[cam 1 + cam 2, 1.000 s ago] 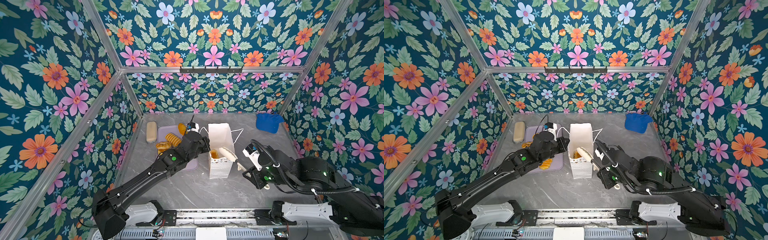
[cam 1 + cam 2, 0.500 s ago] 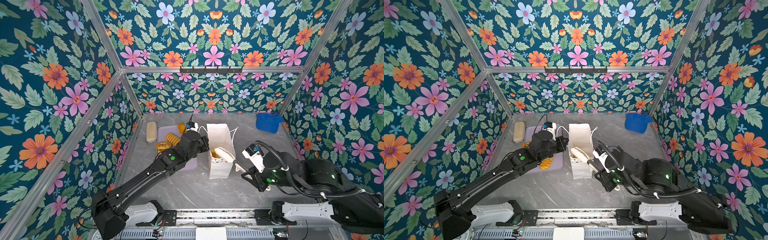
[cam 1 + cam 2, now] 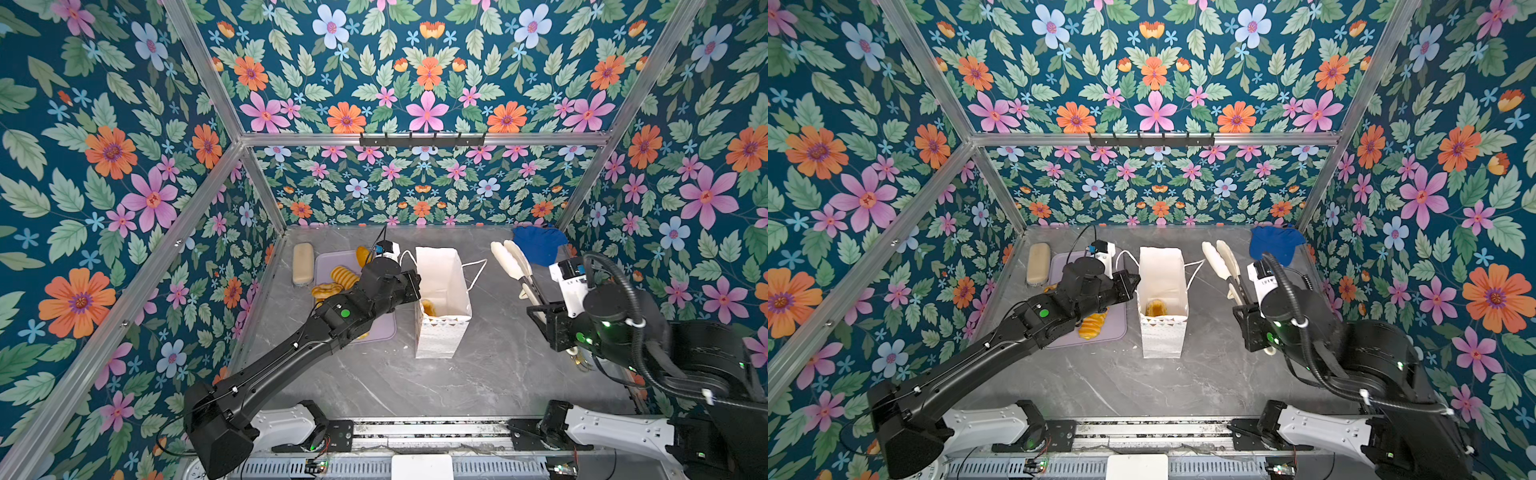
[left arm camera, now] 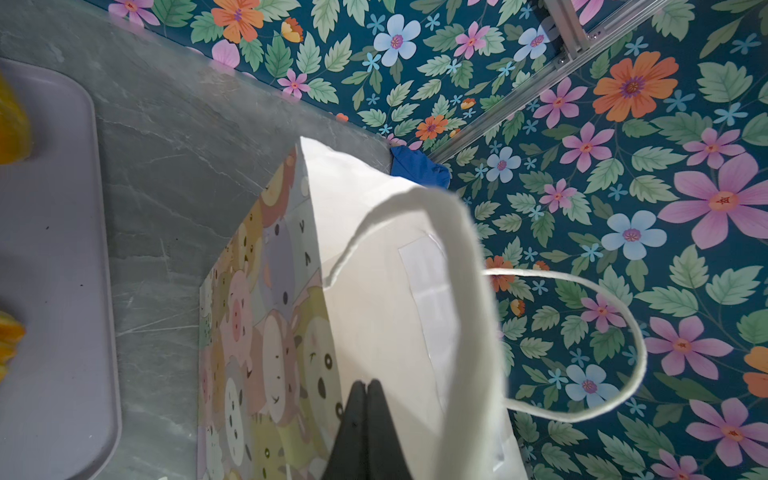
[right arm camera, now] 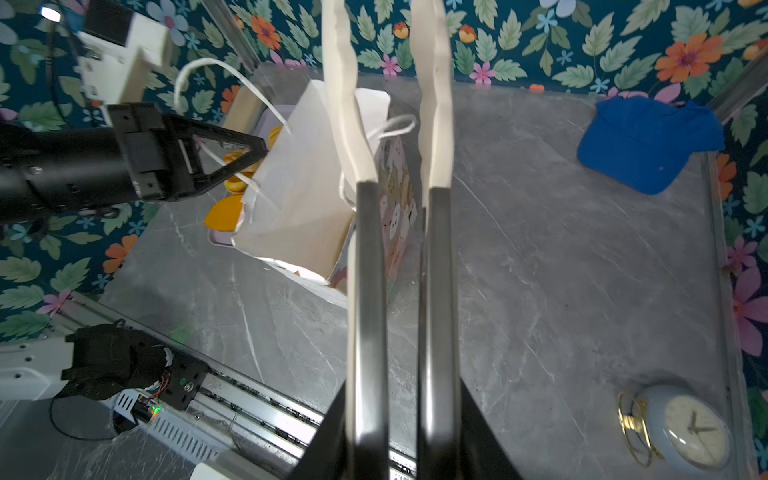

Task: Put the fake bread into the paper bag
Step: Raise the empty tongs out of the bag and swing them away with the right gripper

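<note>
The white paper bag (image 3: 437, 341) (image 3: 1160, 270) stands upright and open mid-table. One golden piece of fake bread (image 3: 428, 308) (image 3: 1156, 308) lies at its bottom. More fake bread, ridged loaves (image 3: 344, 276) (image 3: 1093, 326) and a bun (image 3: 362, 255), sits on the lilac tray (image 3: 376, 332) to the bag's left. My left gripper (image 3: 411, 282) (image 4: 365, 386) is shut on the bag's left rim. My right gripper (image 3: 536, 307) (image 5: 401, 415) is shut on the metal arms of white-tipped tongs (image 3: 509, 257) (image 5: 345, 83). The tong tips stand apart and empty, right of the bag.
A pale beige bar (image 3: 302, 264) lies at the back left beside the tray. A blue cap (image 3: 539, 245) (image 5: 648, 141) sits in the back right corner. A small clock (image 5: 690, 428) stands near the front right edge. Floral walls close in three sides.
My right arm has drawn the tongs back from over the bag's mouth to the right, and their tips have spread a little. The left gripper stays on the rim.
</note>
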